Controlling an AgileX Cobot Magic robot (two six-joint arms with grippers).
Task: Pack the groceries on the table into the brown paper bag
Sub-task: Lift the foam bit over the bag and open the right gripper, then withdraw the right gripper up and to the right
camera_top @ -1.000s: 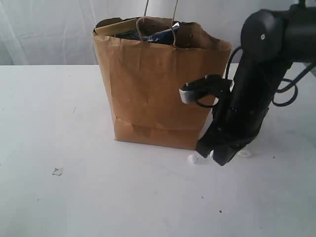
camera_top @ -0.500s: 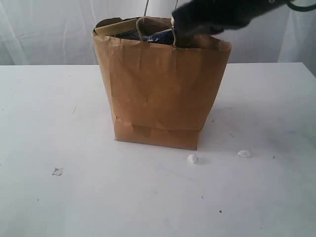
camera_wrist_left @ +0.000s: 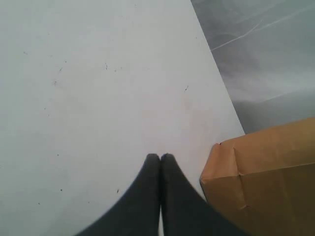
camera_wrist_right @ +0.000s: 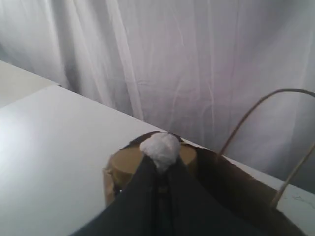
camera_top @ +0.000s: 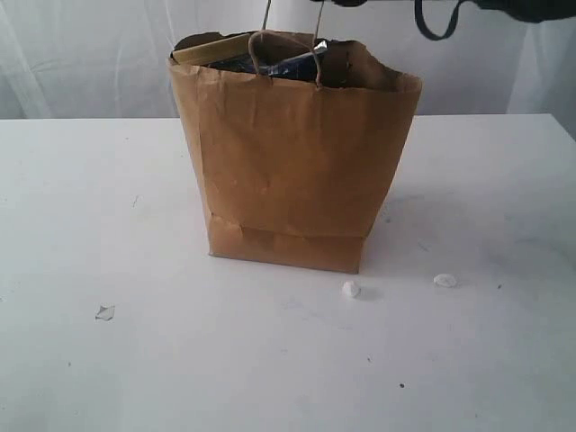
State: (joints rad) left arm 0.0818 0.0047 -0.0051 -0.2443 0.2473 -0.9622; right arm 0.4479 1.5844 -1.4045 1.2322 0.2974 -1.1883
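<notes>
Packing looks all but done: brown paper bag [camera_top: 288, 171] stands mid-table [camera_top: 90, 225], dark-blue packet [camera_top: 288, 65] at its rim, only white crumbs [camera_top: 351, 289] outside. Your right gripper [camera_wrist_right: 160, 169] pinches a white lump [camera_wrist_right: 160, 146] over the bag; your left gripper [camera_wrist_left: 160, 158] is closed and empty.

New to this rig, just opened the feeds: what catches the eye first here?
The tall brown paper bag stands mid-table, a dark-blue packet peeking over its rim. Above the bag, the right gripper pinches a white lump. Two white crumbs lie on the white table near its base.
</notes>
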